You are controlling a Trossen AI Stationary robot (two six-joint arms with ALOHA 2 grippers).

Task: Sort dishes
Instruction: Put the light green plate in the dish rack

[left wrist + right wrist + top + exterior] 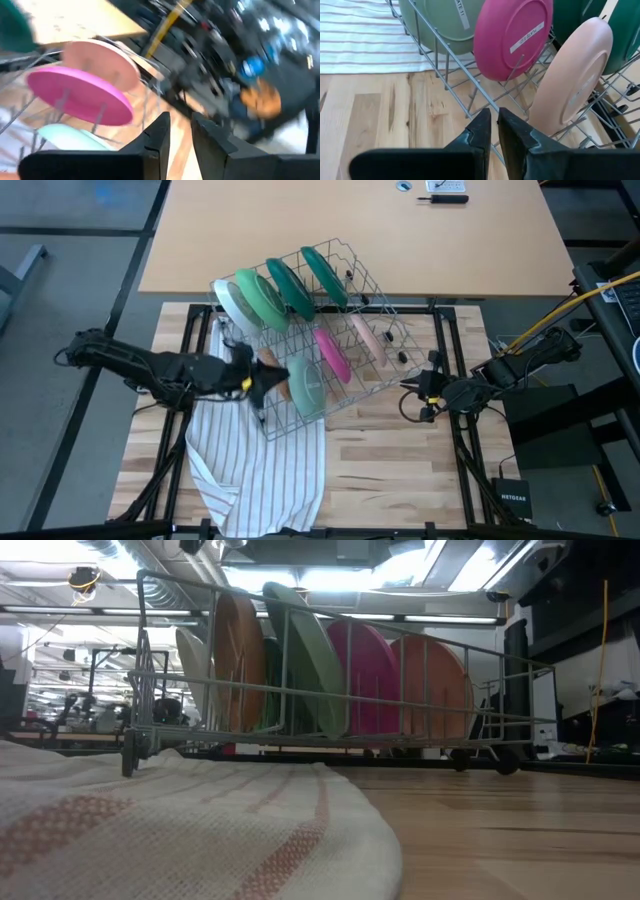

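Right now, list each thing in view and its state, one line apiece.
Wire rack: on the table, one end on the cloth, holding dishes.
Magenta plate: on edge in the rack.
Peach-pink plate: on edge beside it.
Dark green plates: on edge, back row.
Striped cloth: spread out, overhanging the table edge.
Left pincer: narrow gap, empty.
Right pincer: narrow gap, empty.

robotics lab: exposed ceiling ducts (pixel 150 560), rows of strip lights, a yellow cable (pixel 560 315) and a network switch (pixel 518 500) beside the wooden bench (pixel 400 465).
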